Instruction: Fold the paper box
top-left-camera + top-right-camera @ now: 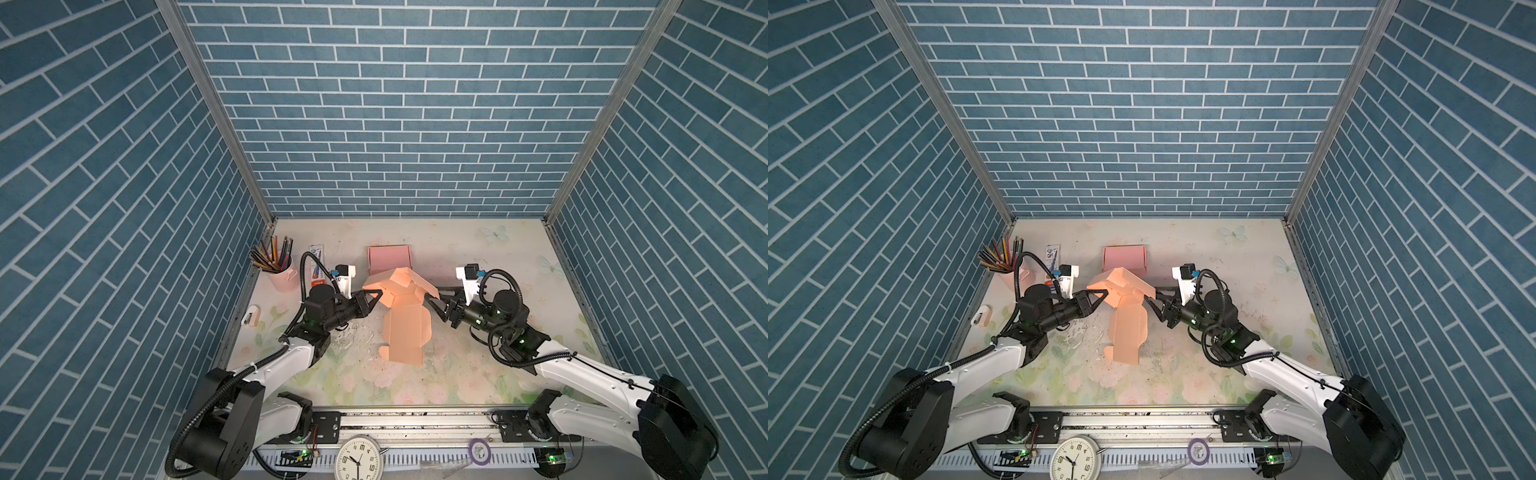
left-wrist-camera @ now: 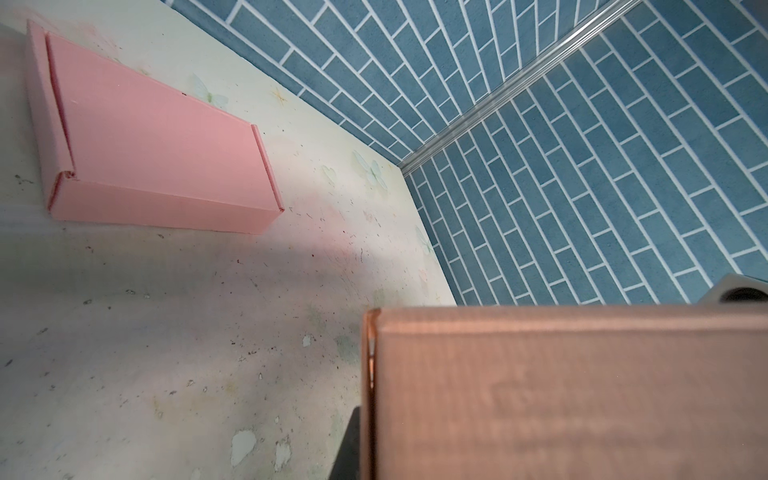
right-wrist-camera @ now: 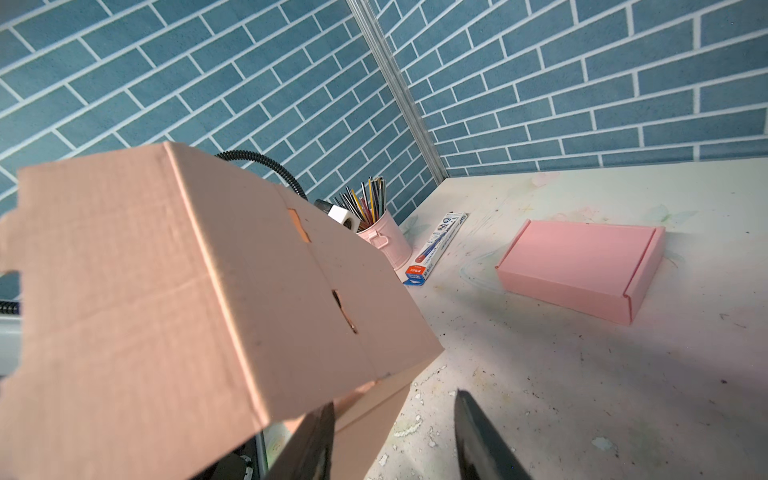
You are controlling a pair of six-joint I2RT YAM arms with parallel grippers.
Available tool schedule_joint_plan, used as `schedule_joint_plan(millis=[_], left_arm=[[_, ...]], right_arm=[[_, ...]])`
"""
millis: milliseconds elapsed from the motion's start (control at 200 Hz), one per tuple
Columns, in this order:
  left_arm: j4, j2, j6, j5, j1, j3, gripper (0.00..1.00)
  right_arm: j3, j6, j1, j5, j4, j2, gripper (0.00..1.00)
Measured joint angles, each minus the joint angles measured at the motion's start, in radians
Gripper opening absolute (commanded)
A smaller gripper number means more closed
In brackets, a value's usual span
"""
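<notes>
Peach cardboard paper box [image 1: 405,332], half-folded, far panels raised, near flap flat at centre of table [image 1: 478,257]

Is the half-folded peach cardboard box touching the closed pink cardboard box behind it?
Apart. In the right wrist view, bare table shows between the half-folded peach cardboard box and the closed pink cardboard box.

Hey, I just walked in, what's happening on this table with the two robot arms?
Two robot arms are folding an orange paper box in the middle of the table. The left pincer is shut on its raised left side, and the right pincer sits at its right side with jaws apart. The far half is lifted and partly creased; the near half lies flat. A closed pink box sits behind it.
</notes>
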State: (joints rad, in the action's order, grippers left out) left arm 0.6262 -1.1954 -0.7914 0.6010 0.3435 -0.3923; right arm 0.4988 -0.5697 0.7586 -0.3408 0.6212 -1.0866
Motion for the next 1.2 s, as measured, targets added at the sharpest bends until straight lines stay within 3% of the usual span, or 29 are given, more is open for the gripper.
schedule_joint_plan(millis=[485, 950, 1200], left_arm=[[0.023, -0.006, -0.015, -0.001, -0.009, 0.015, 0.11], [-0.016, -0.006, 0.015, 0.021, -0.048, 0.014, 0.11], [-0.119, 0.019, 0.086, 0.045, -0.050, 0.007, 0.11]], right_arm=[[-0.011, 0.002, 0.003, 0.017, -0.080, 0.094, 0.48], [-0.039, 0.115, -0.008, 0.116, -0.385, 0.379, 0.51], [0.077, 0.173, -0.049, 0.138, -0.498, 0.358, 0.52]])
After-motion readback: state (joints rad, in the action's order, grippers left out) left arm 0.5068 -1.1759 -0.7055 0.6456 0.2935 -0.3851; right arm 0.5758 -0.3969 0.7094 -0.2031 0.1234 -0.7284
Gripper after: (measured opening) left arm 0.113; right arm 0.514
